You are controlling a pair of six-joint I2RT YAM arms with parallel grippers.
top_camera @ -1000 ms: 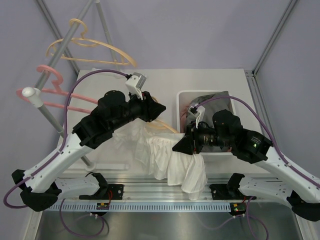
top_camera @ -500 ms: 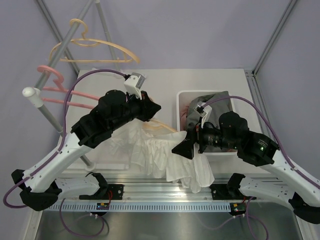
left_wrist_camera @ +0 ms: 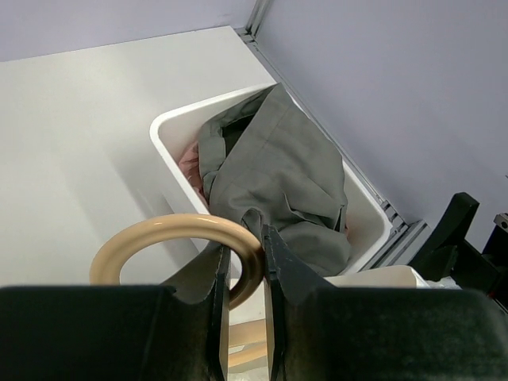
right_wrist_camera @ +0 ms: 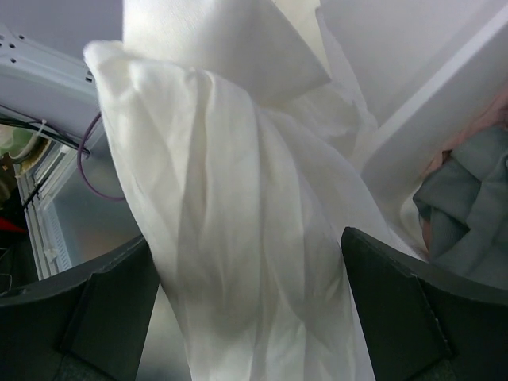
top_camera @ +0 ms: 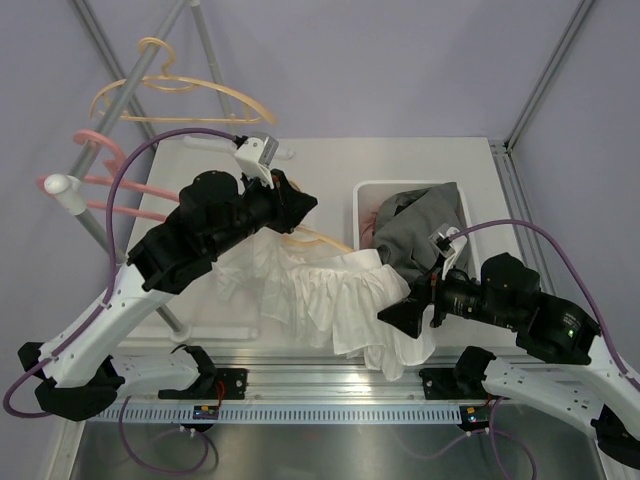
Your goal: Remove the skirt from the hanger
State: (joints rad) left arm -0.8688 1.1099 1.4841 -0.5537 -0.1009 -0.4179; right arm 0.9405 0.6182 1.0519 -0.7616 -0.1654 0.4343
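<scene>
A white skirt [top_camera: 325, 300] hangs crumpled from its hanger above the table, its right end hanging over the front edge. The tan hanger [top_camera: 322, 241] pokes out above the skirt. My left gripper [top_camera: 303, 208] is shut on the hanger's hook [left_wrist_camera: 171, 228], with the curved hook pinched between the fingers [left_wrist_camera: 279, 270]. My right gripper [top_camera: 392, 318] stands open at the skirt's right end. In the right wrist view the skirt [right_wrist_camera: 238, 238] fills the gap between the wide-apart fingers [right_wrist_camera: 397, 309], which do not press on it.
A white bin [top_camera: 362, 195] holding a grey garment [top_camera: 415, 225] stands at the right, seen too from the left wrist [left_wrist_camera: 278, 175]. A rack pole [top_camera: 95, 235] with a pink hanger [top_camera: 100, 185] and a tan hanger [top_camera: 190, 95] stands at the left. A metal rail [top_camera: 330, 385] runs along the front.
My right gripper has opened, let go of the skirt and drawn back to the right and toward the front. The skirt's right end has dropped. My left gripper rose slightly with the hanger.
</scene>
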